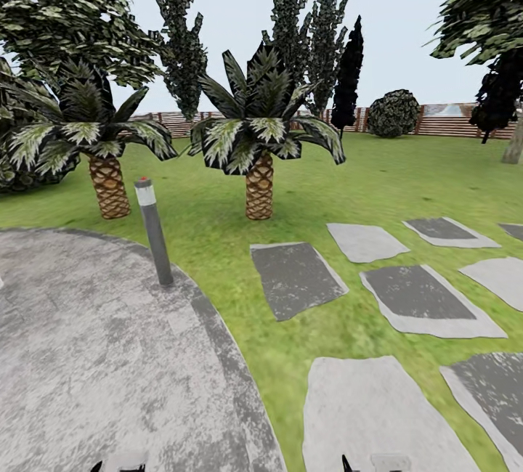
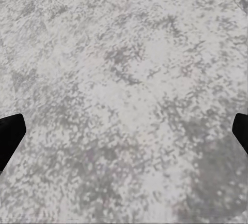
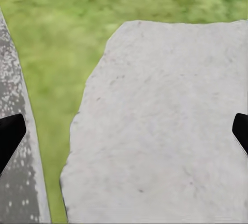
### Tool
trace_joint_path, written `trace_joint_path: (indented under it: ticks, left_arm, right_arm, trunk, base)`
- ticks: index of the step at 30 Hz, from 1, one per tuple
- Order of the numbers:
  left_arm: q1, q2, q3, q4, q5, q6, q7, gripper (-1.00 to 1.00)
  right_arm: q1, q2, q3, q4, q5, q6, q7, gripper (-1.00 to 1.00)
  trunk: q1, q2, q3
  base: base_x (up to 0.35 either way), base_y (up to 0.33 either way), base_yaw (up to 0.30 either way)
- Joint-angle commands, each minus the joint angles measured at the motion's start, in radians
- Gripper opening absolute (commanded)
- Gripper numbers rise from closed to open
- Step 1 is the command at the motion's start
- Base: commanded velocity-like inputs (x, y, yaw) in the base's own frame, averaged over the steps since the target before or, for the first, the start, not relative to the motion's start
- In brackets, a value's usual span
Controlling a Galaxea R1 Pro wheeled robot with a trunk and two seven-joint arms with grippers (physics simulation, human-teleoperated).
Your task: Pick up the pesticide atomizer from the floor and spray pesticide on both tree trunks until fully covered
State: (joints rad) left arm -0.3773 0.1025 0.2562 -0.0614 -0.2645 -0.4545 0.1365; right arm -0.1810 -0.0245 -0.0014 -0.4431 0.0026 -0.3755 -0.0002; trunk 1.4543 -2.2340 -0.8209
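I cannot find the small dark pesticide atomizer anywhere around me, so where it lies is unknown for now. The one task thing I may have is a thick pale grey-brown trunk (image 1: 513, 144), cut off by the frame, far ahead and well off to the right of my right claw (image 3: 124, 131); I judge it may be one of the two trees, though too little shows to be sure.

My right claw hangs with its black fingers spread wide and nothing between them, over a flat pale grey stepping stone (image 3: 165, 125) edged by green grass lawn (image 3: 57, 32). My left claw (image 2: 124, 131) is likewise parted and empty, above the mottled grey paved circle (image 2: 124, 79).

The step in hand, as I read it, is searching and travelling. To do it well I should keep both claws tucked, turn my head slowly and scan the grass low down for a red dot on dark.

Ahead of my left claw stands a slim grey bollard lamp (image 1: 153, 231). Beyond it are two squat scaly-trunked palms (image 1: 258, 185), not my targets, then a brown slatted wooden fence (image 1: 443, 123).
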Motion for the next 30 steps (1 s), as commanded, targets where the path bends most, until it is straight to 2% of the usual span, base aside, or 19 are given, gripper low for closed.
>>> trace_joint_path:
  ticks: [1,8,19,30]
  left_arm:
    - [0.0,0.0,0.002,0.0,0.0,0.0,0.0,1.0]
    - [-0.003,-0.004,0.006,-0.039,0.003,0.004,0.001,1.0]
    - [-0.002,-0.002,-0.001,-0.034,0.001,0.002,0.0,1.0]
    - [-0.001,-0.003,-0.002,-0.034,0.001,0.003,0.0,1.0]
  right_arm:
    - [0.0,0.0,-0.001,-0.001,0.0,0.0,-0.001,1.0]
    - [0.0,0.0,-0.002,0.0,-0.001,0.0,-0.004,1.0]
    - [0.0,0.0,-0.002,0.001,-0.001,0.0,-0.004,1.0]
    - [0.0,0.0,-0.002,0.007,-0.002,0.001,-0.004,1.0]
  trunk:
    - [0.0,0.0,0.0]
    - [0.0,0.0,0.0]
    - [0.0,0.0,-0.001]
    - [0.0,0.0,-0.013]
  base:
    - [0.338,0.0,0.0]
    - [0.338,0.0,-0.043]
    - [0.339,0.0,-0.279]
    - [0.339,0.0,-0.236]
